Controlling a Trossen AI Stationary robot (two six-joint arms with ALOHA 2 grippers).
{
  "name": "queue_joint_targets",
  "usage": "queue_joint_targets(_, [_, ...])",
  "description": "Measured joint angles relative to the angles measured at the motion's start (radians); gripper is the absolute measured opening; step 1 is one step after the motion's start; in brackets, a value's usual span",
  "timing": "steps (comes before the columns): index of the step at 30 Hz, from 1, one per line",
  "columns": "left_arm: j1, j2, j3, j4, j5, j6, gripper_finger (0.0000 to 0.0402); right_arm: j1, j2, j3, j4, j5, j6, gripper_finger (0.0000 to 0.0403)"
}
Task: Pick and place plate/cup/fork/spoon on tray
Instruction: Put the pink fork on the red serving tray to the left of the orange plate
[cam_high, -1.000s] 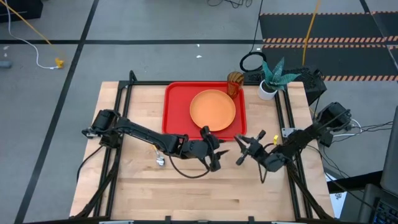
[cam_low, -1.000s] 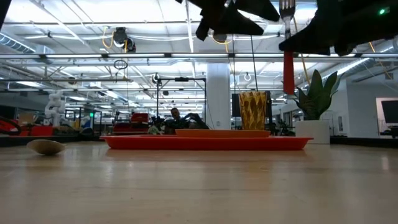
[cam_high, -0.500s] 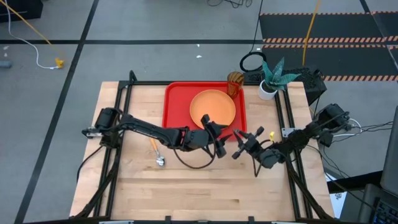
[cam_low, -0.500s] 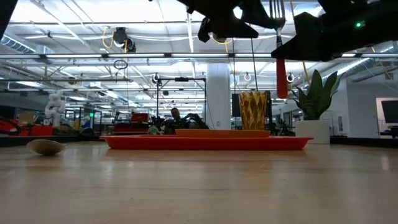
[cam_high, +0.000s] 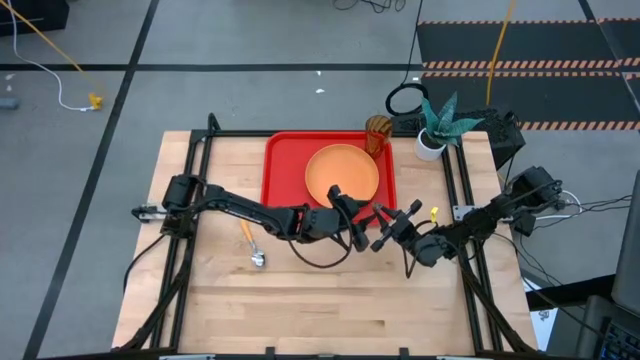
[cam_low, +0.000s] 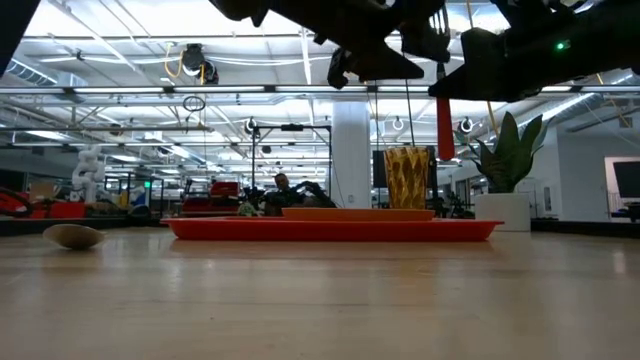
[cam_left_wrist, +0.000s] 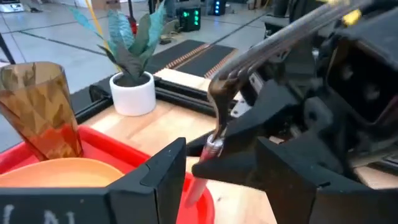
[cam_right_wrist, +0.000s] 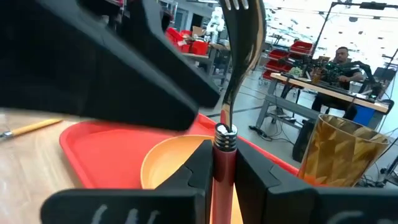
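Holding the fork (cam_right_wrist: 233, 74) upright, my right gripper (cam_high: 390, 228) is clamped on its red handle at the tray's (cam_high: 285, 165) 5 o'clock corner. My left gripper (cam_high: 352, 224) stands spread apart just beside it. The spoon (cam_high: 251, 243) lies at 8 o'clock.

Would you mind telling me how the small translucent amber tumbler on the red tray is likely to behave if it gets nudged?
The small translucent amber tumbler looks tall and narrower at the base, so it would probably tip easily. It appears to be thin plastic, likely light and apt to slide on the red rectangular plastic tray. It stands beside the round orange plastic plate, which may check a slide.
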Motion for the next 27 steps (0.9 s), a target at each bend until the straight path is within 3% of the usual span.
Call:
queue_joint_targets(17, [0.006,0.011,0.001,0.042,0.058,0.084,0.0193,-0.006,0.001,-0.002,-0.027,-0.060,-0.034,0.0041])
queue_joint_targets(21, [0.008,0.011,0.001,0.033,0.078,0.104,0.0161,-0.007,0.001,-0.002,-0.030,-0.082,-0.064,0.0039])
queue_joint_targets(27, [0.019,0.011,0.001,-0.002,0.108,0.097,0.0080,-0.007,0.001,-0.002,-0.031,-0.082,-0.070,0.0040])
